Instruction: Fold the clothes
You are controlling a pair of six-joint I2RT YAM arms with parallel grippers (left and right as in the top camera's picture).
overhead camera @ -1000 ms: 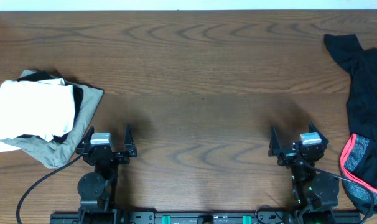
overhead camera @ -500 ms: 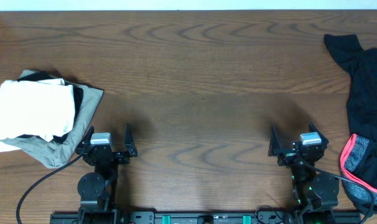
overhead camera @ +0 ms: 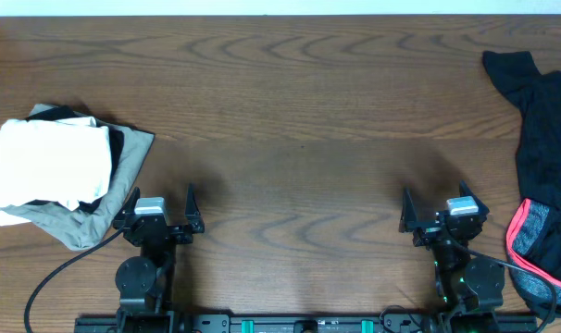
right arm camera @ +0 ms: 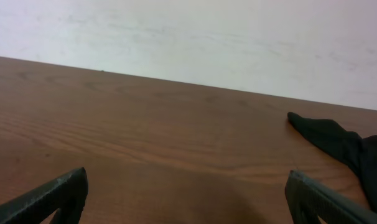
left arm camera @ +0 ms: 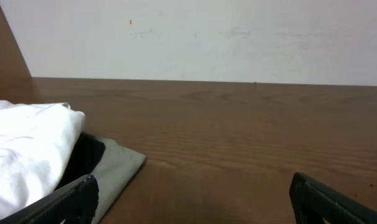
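Far left of the tabletop, a folded white garment sits on top of an olive-grey garment, with a strip of dark fabric showing between the two. The pile lies near the left edge.

Just to the right of the pile, at the near edge, is the left claw. It is spread wide, its two fingers well apart with nothing between them. From the left wrist view, one finger sits low in front of the white cloth without touching it, and bare wood runs ahead to the pale wall.

Across the middle there is only wood grain.

Further right, the right claw mirrors its partner at the near edge, gaping wide and gripping nothing. Its fingers frame open tabletop in the right wrist view.

At the far right lie the black leggings, unfolded and loosely crumpled along the right edge. One leg end reaches toward the far corner. The grey waistband with its coral-red trim lies nearest the robot, just beside the right arm's base. The right claw is near the leggings but apart from them.
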